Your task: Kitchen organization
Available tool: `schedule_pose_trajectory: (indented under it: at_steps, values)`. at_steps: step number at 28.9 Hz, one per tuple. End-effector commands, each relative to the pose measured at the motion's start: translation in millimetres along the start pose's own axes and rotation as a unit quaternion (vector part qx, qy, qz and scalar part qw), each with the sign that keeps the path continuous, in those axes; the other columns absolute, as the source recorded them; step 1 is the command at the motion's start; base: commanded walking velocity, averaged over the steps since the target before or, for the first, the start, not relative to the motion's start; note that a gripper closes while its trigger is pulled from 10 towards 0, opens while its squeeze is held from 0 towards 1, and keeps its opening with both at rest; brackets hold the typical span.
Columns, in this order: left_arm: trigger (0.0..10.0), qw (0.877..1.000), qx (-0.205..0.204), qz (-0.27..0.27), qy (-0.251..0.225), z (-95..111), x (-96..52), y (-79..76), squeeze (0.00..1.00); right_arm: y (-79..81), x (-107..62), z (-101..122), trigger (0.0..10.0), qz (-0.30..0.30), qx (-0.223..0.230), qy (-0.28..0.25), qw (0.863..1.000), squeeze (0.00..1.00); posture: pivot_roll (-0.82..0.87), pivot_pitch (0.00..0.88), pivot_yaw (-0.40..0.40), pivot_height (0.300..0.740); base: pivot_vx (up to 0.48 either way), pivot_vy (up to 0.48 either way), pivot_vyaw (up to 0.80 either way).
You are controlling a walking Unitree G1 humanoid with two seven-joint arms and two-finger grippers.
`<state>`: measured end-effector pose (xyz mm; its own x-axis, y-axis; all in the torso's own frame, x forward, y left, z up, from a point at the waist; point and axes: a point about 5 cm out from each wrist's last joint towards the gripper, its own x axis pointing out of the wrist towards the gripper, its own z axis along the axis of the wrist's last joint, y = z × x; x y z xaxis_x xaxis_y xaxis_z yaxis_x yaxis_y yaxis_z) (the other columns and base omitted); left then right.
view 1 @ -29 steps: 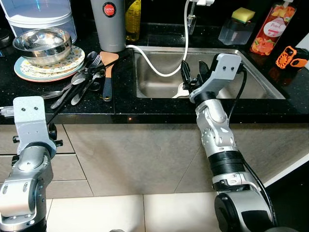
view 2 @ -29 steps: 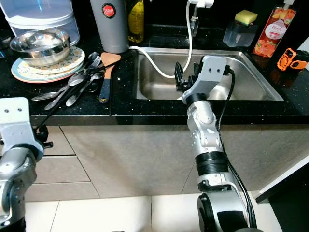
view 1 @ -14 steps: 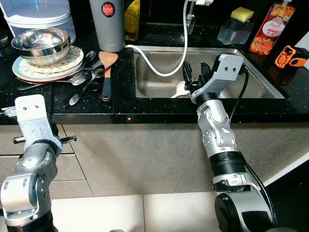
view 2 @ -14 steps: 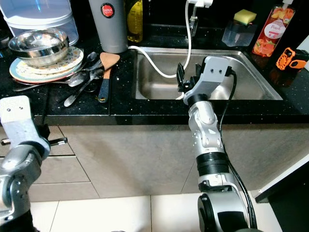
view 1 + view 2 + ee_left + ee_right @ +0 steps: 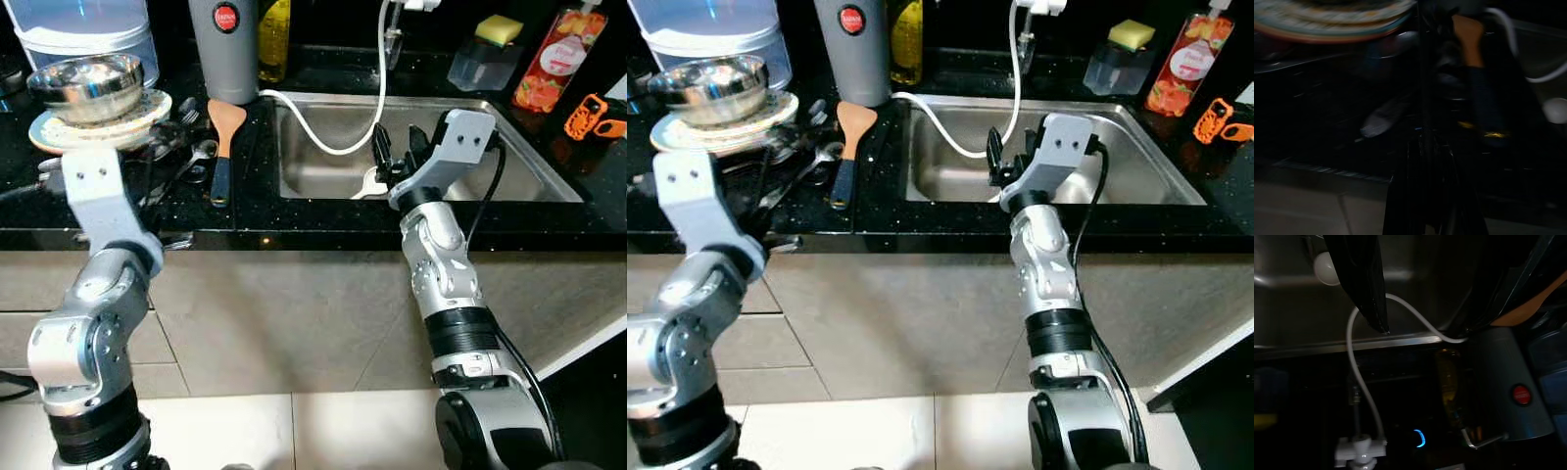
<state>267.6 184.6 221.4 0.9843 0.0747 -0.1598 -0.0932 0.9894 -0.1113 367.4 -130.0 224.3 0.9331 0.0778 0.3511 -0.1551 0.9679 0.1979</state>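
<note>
A pile of steel spoons and forks (image 5: 188,157) lies on the black counter beside a wooden spatula (image 5: 223,125) with a dark handle. A steel bowl (image 5: 88,83) sits on stacked patterned plates (image 5: 98,110) at the far left. My left gripper (image 5: 155,162) reaches over the counter's front edge, just at the near left side of the cutlery; its wrist view is dark and blurred. Above the sink (image 5: 519,171) my right gripper (image 5: 395,152) stands open and holds nothing, well above a white spoon (image 5: 368,182). The wrist view has that spoon (image 5: 1326,268) beyond one finger.
A white hose (image 5: 323,132) loops from the tap into the sink. At the back stand a grey tumbler (image 5: 225,49), an oil bottle (image 5: 272,39), a water dispenser (image 5: 83,24), a sponge holder (image 5: 485,61), a soap bottle (image 5: 552,59) and an orange tool (image 5: 596,113).
My left arm has risen from below the counter's edge up to the cutlery pile. The right arm has stayed above the sink, still open. The camera shifted slightly.
</note>
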Motion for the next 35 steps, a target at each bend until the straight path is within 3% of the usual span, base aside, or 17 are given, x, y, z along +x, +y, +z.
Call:
schedule_pose_trajectory:
  at_steps: [1, 8, 15, 21, 25, 27, 28, 29, 30, 31, 33, 34, 35]
  values:
    - [10.0, 0.999, -0.002, -0.03, 0.032, -16, -0.9, -12.3, 0.0, -3.7, -0.7, 2, 10.0, -0.007, 0.001, 0.0, 1.0, 0.0, 0.23, 0.0, -0.057, 0.74, 0.0, 0.0, 0.0]
    - [10.0, 0.997, -0.006, -0.041, 0.064, -32, -0.7, -22.5, 0.0, -5.6, -1.7, 2, 10.0, -0.01, -0.001, 0.0, 1.0, 0.0, 0.23, 0.0, -0.058, 0.74, 0.0, 0.0, 0.0]
    - [10.0, 0.999, 0.021, -0.031, 0.022, -16, 7.0, -18.2, 0.0, -2.2, -0.1, 2, 10.0, -0.004, 0.001, -0.001, 1.0, 0.0, 0.23, 0.0, -0.062, 0.74, 0.0, 0.0, 0.0]
    - [10.0, 0.996, 0.053, -0.065, -0.03, 1, 8.4, -28.1, 0.0, 0.1, 0.2, 3, 10.0, 0.001, 0.002, -0.002, 1.0, 0.0, 0.22, 0.0, -0.068, 0.74, 0.0, 0.0, 0.0]
    - [10.0, 0.993, 0.064, -0.097, -0.026, 7, 26.3, -38.3, 0.0, 6.0, 0.8, 2, 10.0, 0.015, 0.004, 0.001, 1.0, 0.0, 0.22, 0.0, -0.071, 0.74, 0.0, 0.0, 0.0]
    - [10.0, 0.989, 0.105, -0.101, -0.015, 6, 45.7, -41.5, 0.0, 17.1, 1.6, -1, 10.0, 0.047, 0.0, 0.016, 0.999, 0.0, 0.21, 0.0, -0.073, 0.74, 0.0, 0.0, 0.0]
    - [10.0, 0.985, 0.141, -0.1, -0.018, 6, 58.7, -43.2, 0.0, 26.1, 1.0, -5, 10.0, 0.074, 0.03, 0.038, 0.996, 0.0, 0.2, 0.0, -0.071, 0.74, 0.0, 0.0, 0.0]
    - [10.0, 0.985, 0.141, -0.1, -0.018, 6, 58.7, -43.2, 0.0, 26.1, 1.0, -5, 10.0, 0.074, 0.03, 0.038, 0.996, 0.0, 0.2, 0.0, -0.071, 0.74, 0.0, 0.0, 0.0]
    - [10.0, 0.979, 0.177, -0.096, -0.026, 7, 67.9, -43.7, 0.0, 33.7, 0.0, -8, 10.0, 0.097, 0.055, 0.06, 0.992, 0.0, 0.19, 0.0, -0.068, 0.74, 0.0, 0.0, 0.0]
    - [10.0, 0.96, 0.263, -0.084, -0.051, 9, 81.1, -45.1, 0.0, 44.9, -3.2, -15, 10.0, 0.129, 0.1, 0.094, 0.982, 0.0, 0.18, 0.0, -0.063, 0.74, 0.0, 0.0, 0.0]
    - [10.0, 0.96, 0.263, -0.084, -0.051, 9, 81.1, -45.1, 0.0, 44.9, -3.2, -15, 10.0, 0.129, 0.1, 0.094, 0.982, 0.0, 0.18, 0.0, -0.063, 0.74, 0.0, 0.0, 0.0]
    - [10.0, 0.954, 0.282, -0.082, -0.057, 10, 83.0, -45.3, 0.0, 46.5, -3.8, -16, 10.0, 0.133, 0.105, 0.099, 0.98, 0.0, 0.18, 0.0, -0.063, 0.74, 0.0, 0.0, 0.0]
    - [10.0, 0.941, 0.317, -0.089, -0.08, 13, 85.0, -49.5, 0.0, 51.7, -6.5, -18, 10.0, 0.145, 0.143, 0.118, 0.972, 0.0, 0.17, 0.0, -0.055, 0.74, 0.0, 0.0, 0.0]
